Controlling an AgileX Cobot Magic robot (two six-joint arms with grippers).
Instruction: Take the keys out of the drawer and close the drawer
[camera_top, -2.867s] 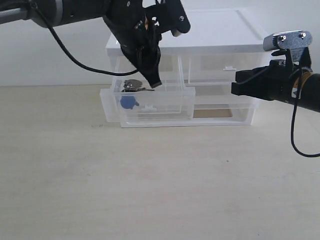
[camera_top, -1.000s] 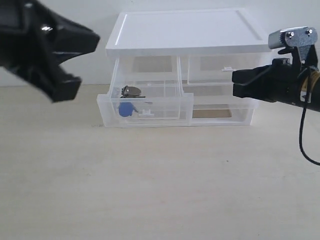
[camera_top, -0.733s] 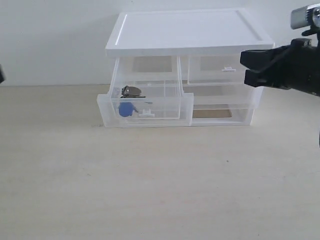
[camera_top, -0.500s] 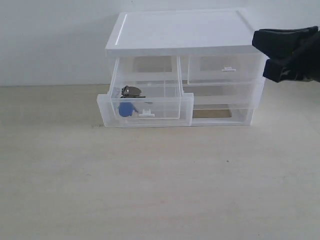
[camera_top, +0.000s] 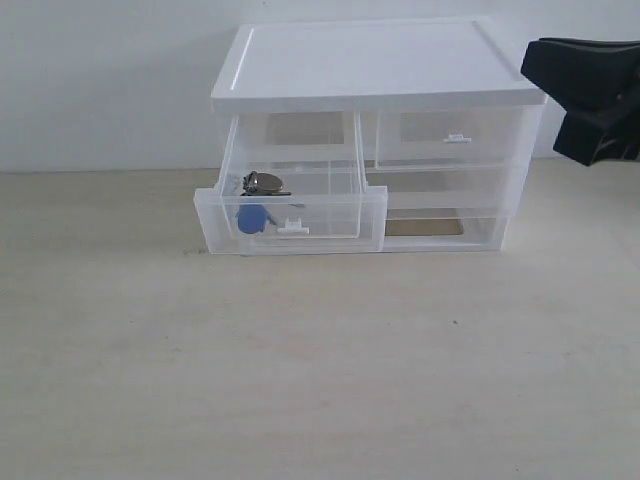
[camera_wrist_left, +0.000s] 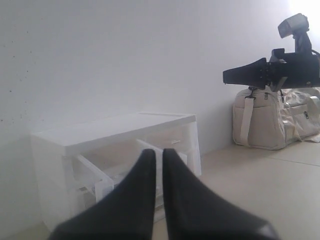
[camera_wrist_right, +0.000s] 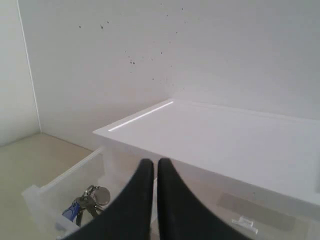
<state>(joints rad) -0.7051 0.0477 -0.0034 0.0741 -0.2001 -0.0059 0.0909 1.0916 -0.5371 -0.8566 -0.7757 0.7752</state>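
The drawer (camera_top: 290, 212) is the top-left one of the white unit (camera_top: 375, 60), and it stands pulled out. Inside it lie the keys (camera_top: 257, 198), with a round grey tag above a blue fob. My right gripper (camera_top: 590, 100) hangs shut and empty at the unit's upper right corner, well apart from the drawer. In the right wrist view the shut gripper (camera_wrist_right: 151, 162) looks down over the unit's top at the keys (camera_wrist_right: 87, 202) in the open drawer (camera_wrist_right: 55, 187). My left gripper (camera_wrist_left: 158, 151) is shut and empty, far from the unit (camera_wrist_left: 115, 131), and is out of the exterior view.
The matching top-right drawer (camera_top: 450, 138) is shut, and an open, empty space lies below it. A white wall stands behind the unit. Pale bags (camera_wrist_left: 275, 120) sit on the floor beyond, under my right arm (camera_wrist_left: 272, 72).
The left arm has swung away to the left and left the exterior view. The right gripper has risen and drawn back to the right. The drawer has come a little further out, with the keys in it.
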